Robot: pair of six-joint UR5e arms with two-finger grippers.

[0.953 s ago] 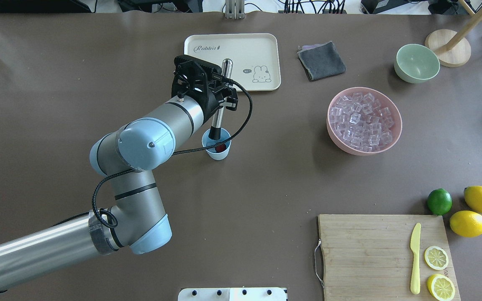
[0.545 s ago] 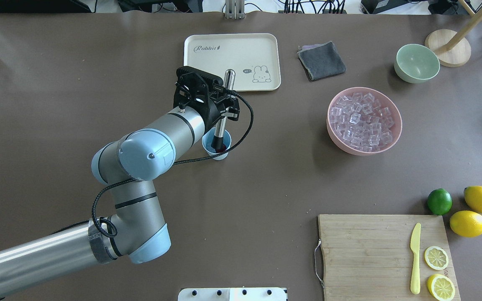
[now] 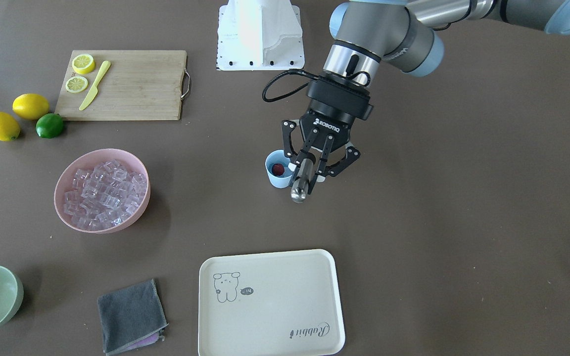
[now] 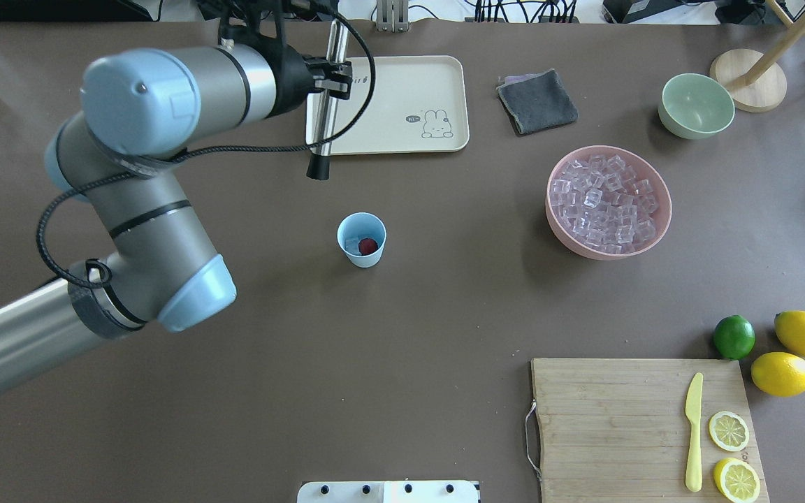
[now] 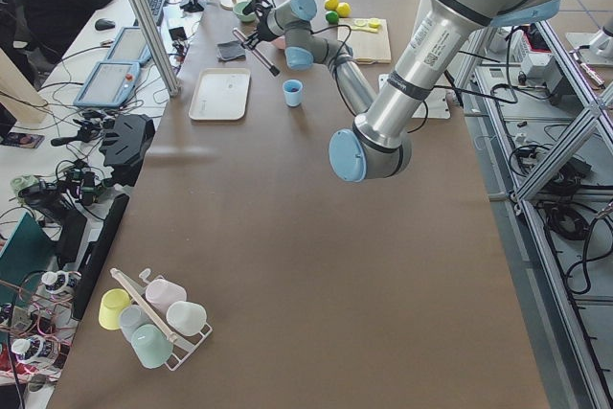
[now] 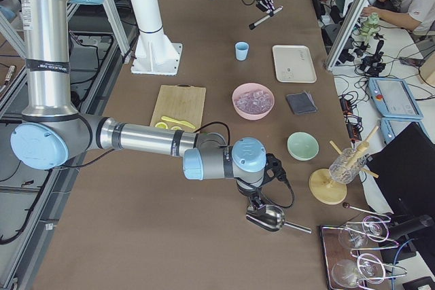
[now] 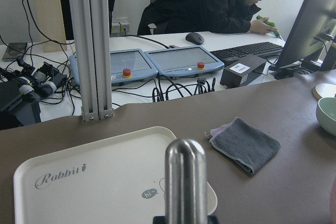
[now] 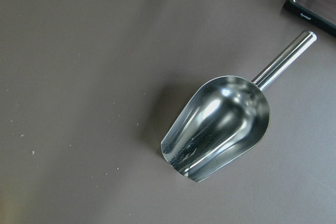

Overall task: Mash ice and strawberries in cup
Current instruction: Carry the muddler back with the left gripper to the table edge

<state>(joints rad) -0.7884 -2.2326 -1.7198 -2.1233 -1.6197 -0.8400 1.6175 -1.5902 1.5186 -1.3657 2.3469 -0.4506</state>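
The light-blue cup stands mid-table, also in the front-facing view. Inside it lie the red strawberry and a clear piece of ice. My left gripper is raised well above the table, beyond and left of the cup, and is shut on a steel muddler with a black tip that hangs clear of the cup. The muddler's rounded top shows in the left wrist view. My right gripper hovers over a steel scoop lying on the table; I cannot tell whether it is open or shut.
A pink bowl of ice cubes sits right of the cup. A cream tray, grey cloth and pale green bowl line the far side. A cutting board with knife and lemon halves, a lime and lemons are near right.
My left gripper has lifted the muddler out of the cup and carried it up and away toward the tray. The cup, strawberry and ice stay in place.
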